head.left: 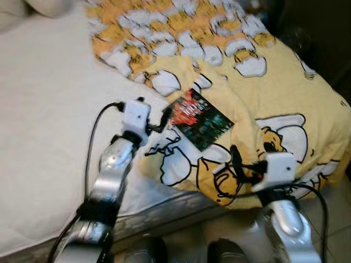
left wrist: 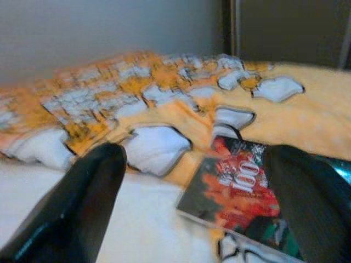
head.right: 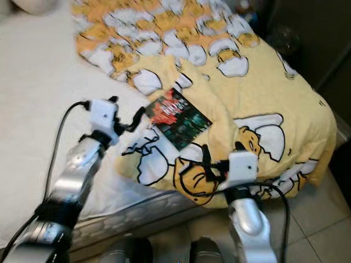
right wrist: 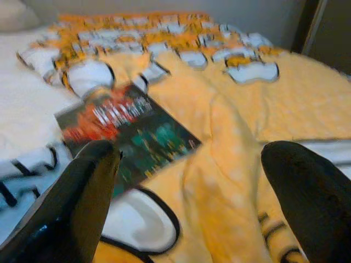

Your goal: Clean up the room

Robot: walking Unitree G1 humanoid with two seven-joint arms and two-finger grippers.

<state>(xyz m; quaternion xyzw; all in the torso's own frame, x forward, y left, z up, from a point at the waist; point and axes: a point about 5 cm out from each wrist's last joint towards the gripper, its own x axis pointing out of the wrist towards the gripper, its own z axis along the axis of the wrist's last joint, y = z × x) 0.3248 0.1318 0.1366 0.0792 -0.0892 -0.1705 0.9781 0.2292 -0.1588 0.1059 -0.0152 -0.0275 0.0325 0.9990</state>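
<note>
Your left gripper [head.left: 166, 116] (fingers spread wide) nears the dark red-and-green book [head.left: 199, 119] on the rumpled yellow cartoon blanket [head.left: 285, 82]; closing could snag cloth; the right gripper [head.left: 237, 164] gapes too.

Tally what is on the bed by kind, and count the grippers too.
Books: 1, the red and dark book
Blankets: 1, the yellow cartoon blanket
Grippers: 2, left gripper and right gripper, both open
Total: 4

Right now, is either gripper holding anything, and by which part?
Nothing is held. The left gripper is open short of the book; the right gripper is open over the yellow blanket.
</note>
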